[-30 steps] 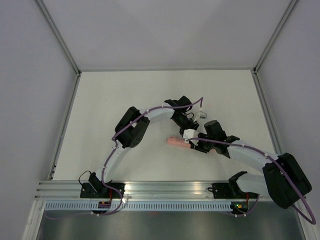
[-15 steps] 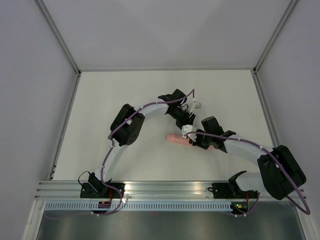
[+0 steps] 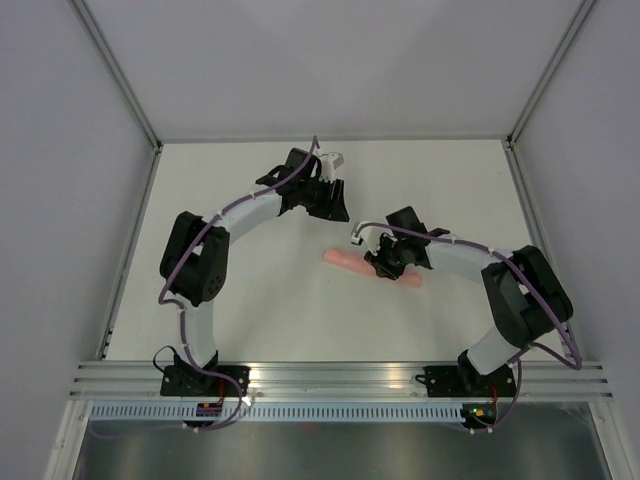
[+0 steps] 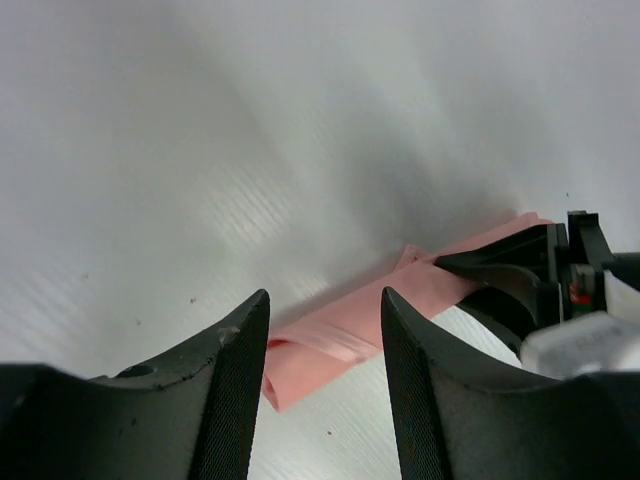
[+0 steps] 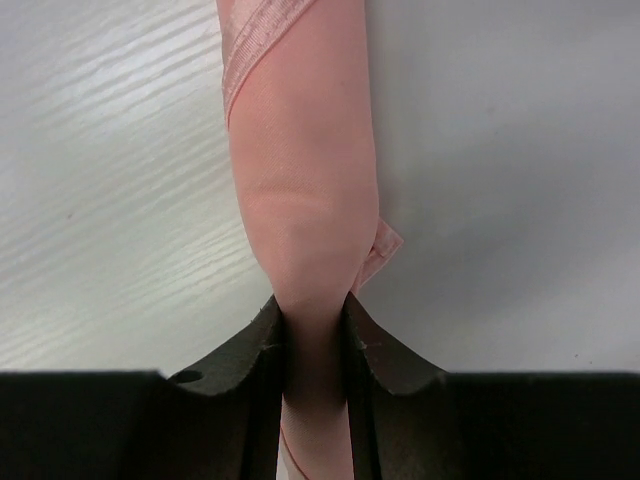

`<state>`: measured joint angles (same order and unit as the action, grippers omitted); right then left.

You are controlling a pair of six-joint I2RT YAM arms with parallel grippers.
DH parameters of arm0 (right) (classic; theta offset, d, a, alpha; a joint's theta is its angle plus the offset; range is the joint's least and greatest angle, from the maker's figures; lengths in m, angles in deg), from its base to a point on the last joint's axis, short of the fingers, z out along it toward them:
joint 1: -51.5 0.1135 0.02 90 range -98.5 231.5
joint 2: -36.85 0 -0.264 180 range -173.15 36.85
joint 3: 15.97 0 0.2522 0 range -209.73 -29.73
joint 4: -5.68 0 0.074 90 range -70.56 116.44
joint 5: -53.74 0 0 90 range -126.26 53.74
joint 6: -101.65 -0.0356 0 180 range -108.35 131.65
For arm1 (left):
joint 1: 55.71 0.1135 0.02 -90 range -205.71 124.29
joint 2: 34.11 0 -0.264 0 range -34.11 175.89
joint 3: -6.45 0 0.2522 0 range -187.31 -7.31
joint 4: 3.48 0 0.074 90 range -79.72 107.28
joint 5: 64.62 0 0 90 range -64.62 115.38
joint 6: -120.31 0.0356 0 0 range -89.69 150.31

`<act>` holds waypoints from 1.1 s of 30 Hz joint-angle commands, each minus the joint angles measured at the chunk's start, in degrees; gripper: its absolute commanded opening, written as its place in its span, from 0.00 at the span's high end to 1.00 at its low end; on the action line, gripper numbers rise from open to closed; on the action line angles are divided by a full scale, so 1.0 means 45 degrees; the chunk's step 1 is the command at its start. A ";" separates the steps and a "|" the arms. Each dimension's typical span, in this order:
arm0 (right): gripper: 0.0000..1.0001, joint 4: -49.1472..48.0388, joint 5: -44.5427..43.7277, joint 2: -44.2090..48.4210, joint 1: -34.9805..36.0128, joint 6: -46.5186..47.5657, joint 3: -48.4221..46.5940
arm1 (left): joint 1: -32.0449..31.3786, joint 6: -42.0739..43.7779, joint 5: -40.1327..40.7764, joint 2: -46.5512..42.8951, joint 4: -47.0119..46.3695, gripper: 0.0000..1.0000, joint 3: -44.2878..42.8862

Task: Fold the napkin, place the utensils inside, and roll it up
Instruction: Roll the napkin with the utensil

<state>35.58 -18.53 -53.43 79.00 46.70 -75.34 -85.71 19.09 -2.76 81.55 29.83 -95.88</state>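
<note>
The napkin (image 3: pixel 345 261) is a tight salmon-pink roll lying on the white table, right of centre. My right gripper (image 3: pixel 386 264) is shut on the roll near its middle. In the right wrist view the roll (image 5: pixel 305 180) runs straight out from between the closed fingers of that gripper (image 5: pixel 312 312). My left gripper (image 3: pixel 338 208) is open and empty, up and to the left of the roll, not touching it. The left wrist view looks between the left gripper's fingertips (image 4: pixel 323 300) at the roll's open end (image 4: pixel 330 345) and the right gripper (image 4: pixel 520 270). No knife shows in any view.
The white table (image 3: pixel 250 300) is walled on three sides, with metal posts at the back corners. An aluminium rail (image 3: pixel 330 378) with both arm bases runs along the near edge. Purple cables trail along both arms.
My left arm has swung up and to the left, away from the roll. My right gripper has shifted slightly up with the roll, which now lies freer at its left end.
</note>
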 commanded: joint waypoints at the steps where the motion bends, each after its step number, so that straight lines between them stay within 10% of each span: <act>1: 0.73 0.1236 -0.0153 -0.1768 -0.0486 -0.1419 -0.0976 | -0.0150 -0.1781 0.1779 -0.1537 -0.1002 0.46 0.1221; 18: 0.73 0.2097 0.0218 -0.6906 -0.1932 -0.7608 -0.6153 | -0.0150 -0.3072 0.1586 -0.5269 -0.3309 0.47 0.6224; 33: 0.73 -0.0129 0.1429 -0.8238 -0.2343 -1.1868 -0.7483 | -0.0150 -0.4143 0.2892 -0.4160 -0.4167 0.46 0.5876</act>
<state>32.68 -7.36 -85.19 68.47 -1.50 -110.83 -86.32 5.95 6.50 60.54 14.48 -66.94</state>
